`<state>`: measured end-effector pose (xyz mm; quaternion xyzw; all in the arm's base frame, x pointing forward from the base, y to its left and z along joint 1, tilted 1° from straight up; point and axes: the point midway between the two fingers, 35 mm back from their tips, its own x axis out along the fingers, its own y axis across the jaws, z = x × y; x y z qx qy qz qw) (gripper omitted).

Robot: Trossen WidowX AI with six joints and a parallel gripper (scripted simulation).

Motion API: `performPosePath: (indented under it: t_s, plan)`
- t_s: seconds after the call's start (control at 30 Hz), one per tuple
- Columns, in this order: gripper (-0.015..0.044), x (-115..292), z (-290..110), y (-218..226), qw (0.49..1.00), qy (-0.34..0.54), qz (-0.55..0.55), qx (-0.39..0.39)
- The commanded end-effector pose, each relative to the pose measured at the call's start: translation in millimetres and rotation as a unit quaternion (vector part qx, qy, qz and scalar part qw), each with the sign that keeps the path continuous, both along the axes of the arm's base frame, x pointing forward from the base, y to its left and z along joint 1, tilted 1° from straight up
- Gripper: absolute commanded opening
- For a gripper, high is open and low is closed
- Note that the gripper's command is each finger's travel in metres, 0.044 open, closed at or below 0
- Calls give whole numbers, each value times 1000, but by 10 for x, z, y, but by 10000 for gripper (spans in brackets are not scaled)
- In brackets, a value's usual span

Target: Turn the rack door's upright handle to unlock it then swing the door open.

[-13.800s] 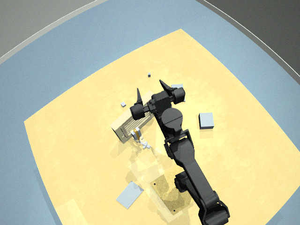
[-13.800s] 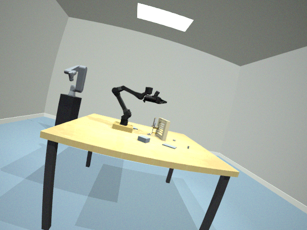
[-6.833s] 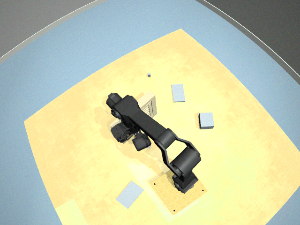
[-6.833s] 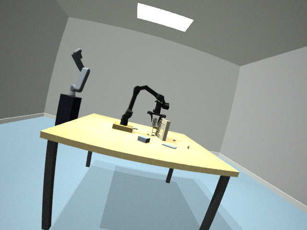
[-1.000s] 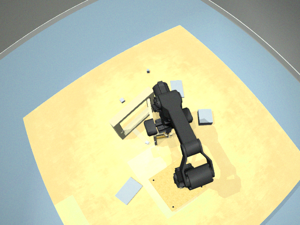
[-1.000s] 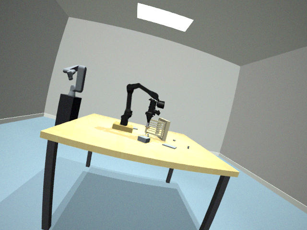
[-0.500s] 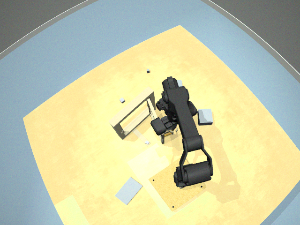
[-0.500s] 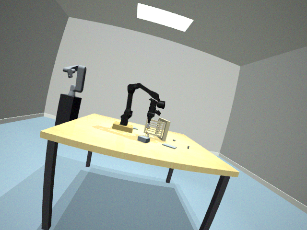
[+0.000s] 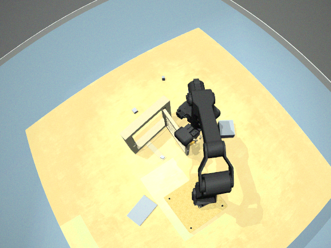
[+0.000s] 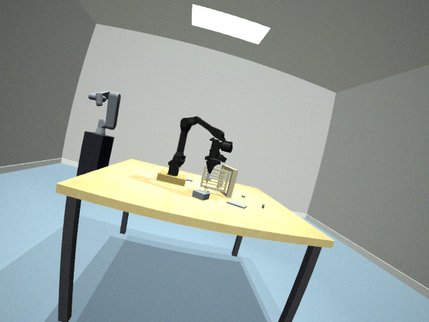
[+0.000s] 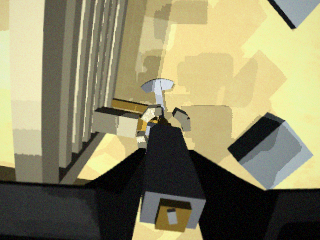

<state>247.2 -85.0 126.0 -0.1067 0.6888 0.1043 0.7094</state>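
Beside open door, closed tool (image 10: 210, 173) (image 11: 165, 155).

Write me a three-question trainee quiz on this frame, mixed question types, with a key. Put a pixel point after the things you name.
1. True or false: the rack door (image 9: 168, 125) (image 10: 202, 178) (image 11: 51, 90) stands swung out from its frame (image 9: 145, 117) (image 10: 232, 180).

2. Multiple choice: the gripper (image 10: 210, 172) is
a) open, beside the handle
b) shut on the handle (image 11: 172, 217)
c) shut on the grey block (image 9: 226, 128) (image 10: 200, 194) (image 11: 272, 152)

3. Fill in: before the arm withdraws, the gripper must ____ the handle.

Key: 1 true; 2 b; 3 let go of
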Motion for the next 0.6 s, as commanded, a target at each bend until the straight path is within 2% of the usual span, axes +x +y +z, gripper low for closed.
performPosePath:
  t_s: [0.0, 0.33, 0.57]
  plan:
    - [15, 44, 5, -60, 999, 0, 34, 0]
    - [15, 172, 10, -255, 994, -1, 111, -3]
    - [15, 181, 10, -269, 993, -1, 116, -4]
